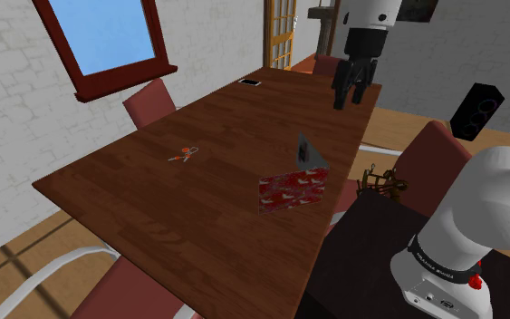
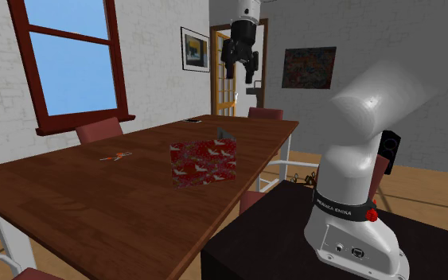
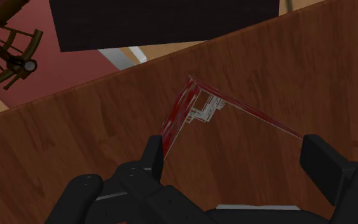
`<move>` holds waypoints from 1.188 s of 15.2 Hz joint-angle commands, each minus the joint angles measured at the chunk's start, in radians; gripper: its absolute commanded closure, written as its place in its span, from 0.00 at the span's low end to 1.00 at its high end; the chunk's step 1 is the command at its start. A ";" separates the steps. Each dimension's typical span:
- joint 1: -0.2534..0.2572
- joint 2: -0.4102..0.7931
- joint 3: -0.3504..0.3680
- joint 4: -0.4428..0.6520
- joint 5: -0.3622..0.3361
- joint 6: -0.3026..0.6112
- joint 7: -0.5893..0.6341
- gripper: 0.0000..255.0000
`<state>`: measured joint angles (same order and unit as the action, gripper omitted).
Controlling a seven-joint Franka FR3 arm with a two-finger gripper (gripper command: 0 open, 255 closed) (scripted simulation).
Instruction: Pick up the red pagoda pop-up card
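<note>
Wood table [image 1: 153, 208] in brick-walled rm is carrying the red card [image 1: 291, 188], standing open nr one long edge; gripper [image 1: 348, 98] is hovering high over it, fingers spread wide, holding nothing.

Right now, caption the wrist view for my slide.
Open black fingers hover above the red pop-up card, standing open in a V on the wooden table.

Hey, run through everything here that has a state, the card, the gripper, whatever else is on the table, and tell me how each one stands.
Red pop-up card: open in a V, standing upright on the table, not held.
Gripper: open, empty, high above the table, clear of the card.
Small bunch of orange-red keys: lying flat on the table, apart from the card.
</note>
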<state>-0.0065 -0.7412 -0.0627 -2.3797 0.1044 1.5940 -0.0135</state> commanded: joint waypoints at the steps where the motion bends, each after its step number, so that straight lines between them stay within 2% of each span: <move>1: 0.000 0.000 0.000 0.000 0.000 0.000 0.000 0.00; 8: -0.068 0.048 0.006 -0.208 0.078 0.303 0.156 0.00; 14: -0.102 0.160 0.010 -0.342 0.170 0.594 0.263 0.00; 18: -0.098 0.196 0.008 -0.374 0.190 0.665 0.255 0.00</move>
<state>-0.1057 -0.5610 -0.0535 -2.7477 0.2885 2.2353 0.2459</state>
